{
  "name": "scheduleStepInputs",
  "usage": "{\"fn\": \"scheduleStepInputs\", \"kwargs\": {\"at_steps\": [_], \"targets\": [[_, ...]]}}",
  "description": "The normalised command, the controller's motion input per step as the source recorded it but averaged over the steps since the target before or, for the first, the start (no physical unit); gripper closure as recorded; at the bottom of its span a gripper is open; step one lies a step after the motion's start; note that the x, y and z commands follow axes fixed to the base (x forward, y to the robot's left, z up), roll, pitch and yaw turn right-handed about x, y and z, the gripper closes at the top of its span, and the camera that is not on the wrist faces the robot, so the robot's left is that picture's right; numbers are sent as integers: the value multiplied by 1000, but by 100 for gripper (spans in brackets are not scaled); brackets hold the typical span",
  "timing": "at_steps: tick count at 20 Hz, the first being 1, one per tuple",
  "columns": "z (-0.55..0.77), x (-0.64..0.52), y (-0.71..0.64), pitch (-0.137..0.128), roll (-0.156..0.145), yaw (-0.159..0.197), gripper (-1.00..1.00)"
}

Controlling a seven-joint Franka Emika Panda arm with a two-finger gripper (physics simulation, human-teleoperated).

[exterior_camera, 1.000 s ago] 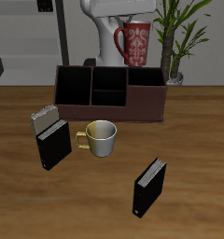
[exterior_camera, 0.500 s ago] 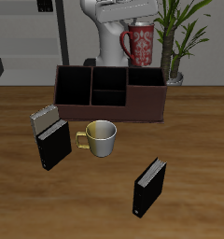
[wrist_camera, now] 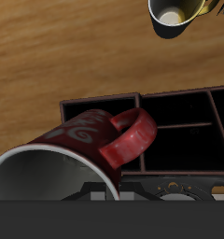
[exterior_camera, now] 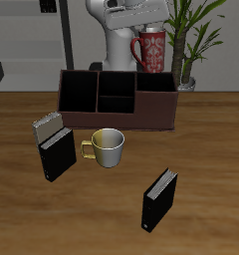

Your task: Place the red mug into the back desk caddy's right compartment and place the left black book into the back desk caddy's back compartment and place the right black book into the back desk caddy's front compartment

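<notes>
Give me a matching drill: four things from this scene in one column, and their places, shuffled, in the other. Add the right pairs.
Things:
1. red mug
2. cream mug
3. grey book
4. black book with nothing beside it

Places:
A. nearest the table's front edge
B. held in the air above the desk caddy
C. on the table just in front of the caddy, handle toward the two books
D. right behind the other black book

Pairs: 1-B, 2-C, 3-D, 4-A
</notes>
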Motion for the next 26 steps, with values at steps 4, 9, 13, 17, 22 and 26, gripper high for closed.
{"fn": "scheduleStepInputs", "kwargs": {"at_steps": [4, 9, 13, 17, 22, 26], "targets": [[-262, 161, 35, 68, -20, -3, 100], [-268, 37, 30, 67, -32, 31, 100], [-252, -64, 99, 46, -35, 99, 100], [-181, -63, 92, 35, -4, 84, 100], [-159, -42, 110, 25, -20, 101, 100], [-177, -7, 5, 39, 8, 89, 100]]}}
